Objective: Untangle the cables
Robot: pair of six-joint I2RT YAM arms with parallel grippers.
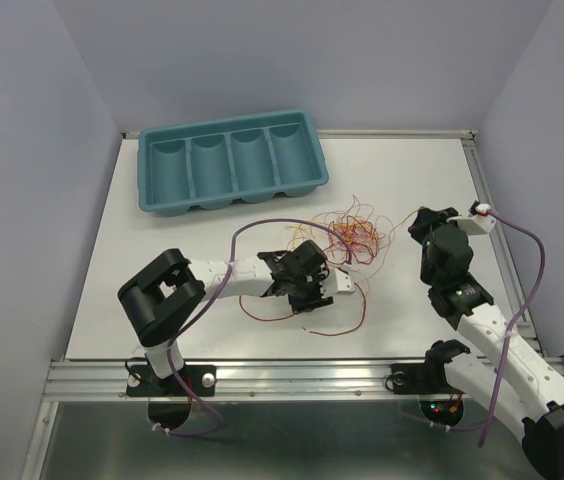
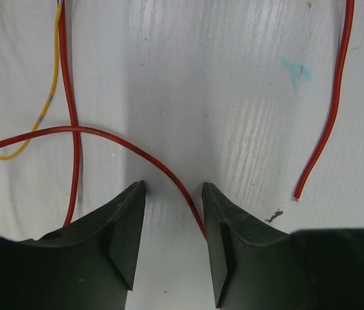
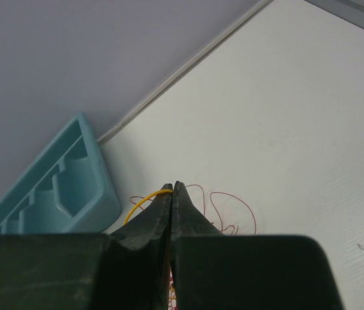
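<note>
Top external: the cables (image 1: pixel 352 235) lie in a curly red, yellow and orange tangle mid-table (image 1: pixel 412 170), in front of the teal tray (image 1: pixel 230 163). The left gripper (image 1: pixel 307 290) sits at the tangle's near-left edge, with loose red loops running under and past it. The right gripper (image 1: pixel 420 226) is high above the table, to the right of the tangle.

Left wrist: the jaws are moderately apart and hold nothing. A red strand (image 2: pixel 104 134) lying on the table curves in between the fingers and touches the inner face of the right-hand one. A second red strand's cut end (image 2: pixel 296 196) lies to the right.

Right wrist: the fingers are pressed together. A yellow strand (image 3: pixel 142 201) arcs up to the tips, but I cannot tell if it is pinched. Thin red loops lie just beyond.
</note>
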